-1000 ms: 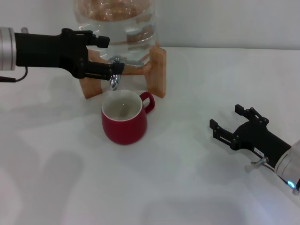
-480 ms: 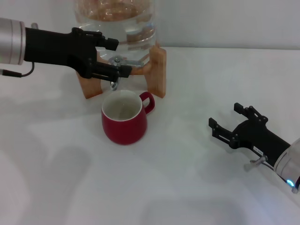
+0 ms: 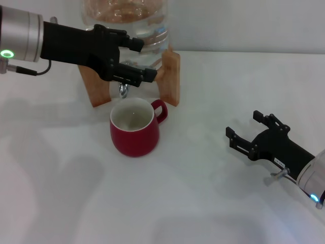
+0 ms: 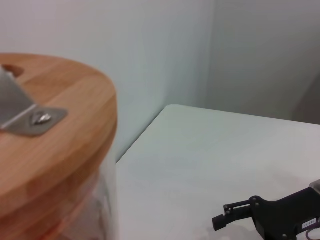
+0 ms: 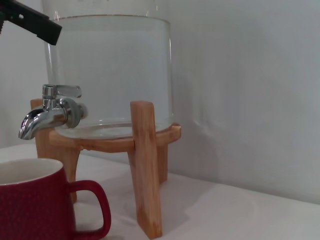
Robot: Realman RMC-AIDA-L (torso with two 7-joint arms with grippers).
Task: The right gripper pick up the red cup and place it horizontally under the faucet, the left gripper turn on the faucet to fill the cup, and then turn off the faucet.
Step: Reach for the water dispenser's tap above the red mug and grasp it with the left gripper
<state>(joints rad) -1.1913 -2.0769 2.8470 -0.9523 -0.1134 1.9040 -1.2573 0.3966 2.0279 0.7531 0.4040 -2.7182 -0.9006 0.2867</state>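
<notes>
Left gripper [image 3: 137, 61] jaws spread, being held over faucet [image 3: 123, 89] lever — risk: lever being missed, red cup [image 3: 134, 126] overfilled; right gripper [image 3: 245, 133] parked, jaws released.

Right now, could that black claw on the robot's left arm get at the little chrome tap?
Probably yes. The left end effector hovers open just above the faucet, with nothing between them. The red cup stands lower, under the spout, and the right end effector sits far off on the table.
</notes>
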